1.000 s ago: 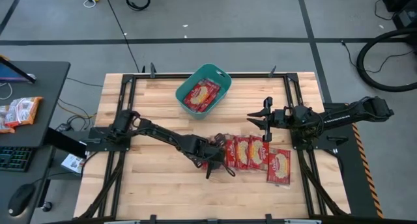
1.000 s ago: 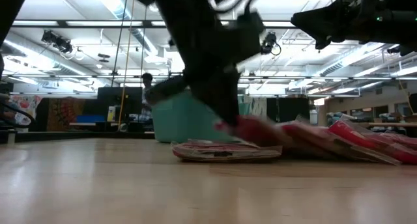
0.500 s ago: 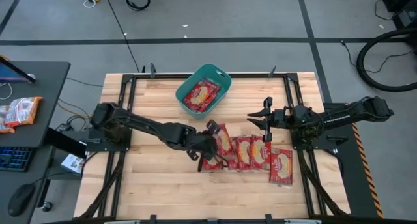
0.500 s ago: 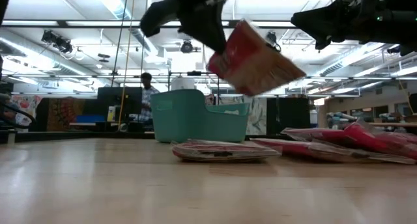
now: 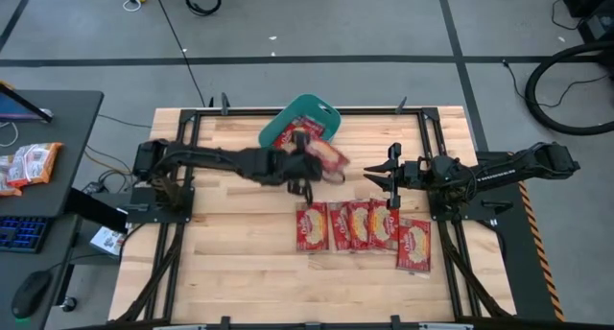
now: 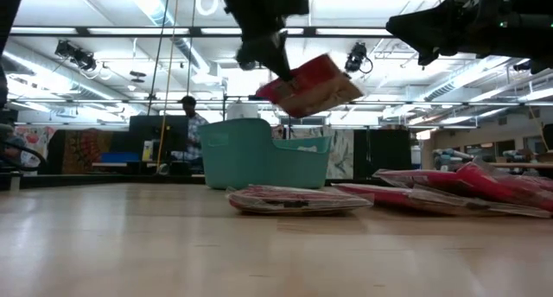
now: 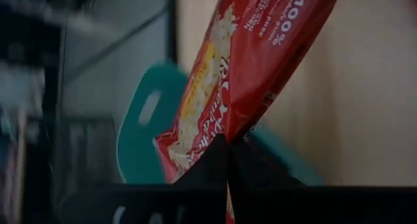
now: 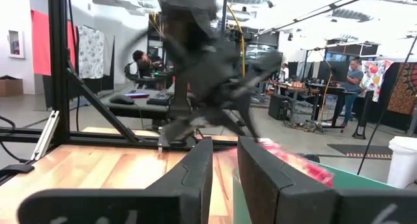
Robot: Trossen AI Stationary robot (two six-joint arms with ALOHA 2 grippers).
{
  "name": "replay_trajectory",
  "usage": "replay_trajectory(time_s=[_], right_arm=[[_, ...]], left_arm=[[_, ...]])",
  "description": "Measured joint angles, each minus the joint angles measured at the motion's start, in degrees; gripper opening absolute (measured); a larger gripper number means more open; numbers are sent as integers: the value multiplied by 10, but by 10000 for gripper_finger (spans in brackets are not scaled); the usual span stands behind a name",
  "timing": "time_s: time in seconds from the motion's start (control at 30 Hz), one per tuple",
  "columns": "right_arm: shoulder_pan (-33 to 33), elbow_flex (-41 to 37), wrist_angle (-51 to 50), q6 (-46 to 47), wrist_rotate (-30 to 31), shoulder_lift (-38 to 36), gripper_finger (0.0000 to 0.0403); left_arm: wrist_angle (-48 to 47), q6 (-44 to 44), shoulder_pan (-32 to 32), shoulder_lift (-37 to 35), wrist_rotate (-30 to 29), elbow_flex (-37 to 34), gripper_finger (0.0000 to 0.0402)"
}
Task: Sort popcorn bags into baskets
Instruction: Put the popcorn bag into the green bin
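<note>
My left gripper (image 5: 305, 167) is shut on a red popcorn bag (image 5: 328, 154) in the air, over the near end of the teal basket (image 5: 321, 109). In the low view the bag (image 6: 309, 85) hangs tilted above the basket (image 6: 259, 154). Another bag (image 5: 285, 138) lies in the basket. Several bags (image 5: 357, 224) lie flat in a row on the table, one more (image 5: 413, 246) at the row's right end. My right gripper (image 5: 381, 178) is open and empty, above the row's right part. My left gripper pinches the bag between its two fingers at one short end (image 7: 221, 129). In the low view the fingers (image 6: 270, 55) come from above and the bag slants down and away from them. The bag is lifted clear of table and basket.
An orange-and-white packet (image 5: 29, 165) lies on the side desk left of the table, beside a keyboard. A black frame rail (image 5: 192, 129) runs around the tabletop. People stand in the room behind (image 6: 186, 116). Bare wood shows at the near left (image 5: 221, 263).
My left gripper has lifted one bag out of the left end of the row and carried it up and toward the far edge, to the basket. The bag is now clear of the table and tilted. The other bags stay put.
</note>
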Motion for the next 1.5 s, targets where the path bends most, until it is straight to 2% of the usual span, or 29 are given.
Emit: replay_trajectory(time_s=[0.17,0.33,0.7,0.9,1.1,1.37,1.5], right_arm=[[0,0,0,0,0,0,78],[0,0,2,0,0,0,78],[0,0,3,0,0,0,78],[0,0,4,3,0,0,78],[0,0,7,4,-2,0,78],[0,0,5,4,-2,0,78],[0,0,4,4,-4,0,78]], left_arm=[[-63,-139,51,0,0,28,1],[-160,-277,108,5,75,75,0],[-205,-375,169,21,214,104,6],[-238,-382,192,44,220,104,8],[-226,-431,213,70,221,104,7],[-217,-551,232,106,211,104,14],[-192,-555,233,111,203,104,33]])
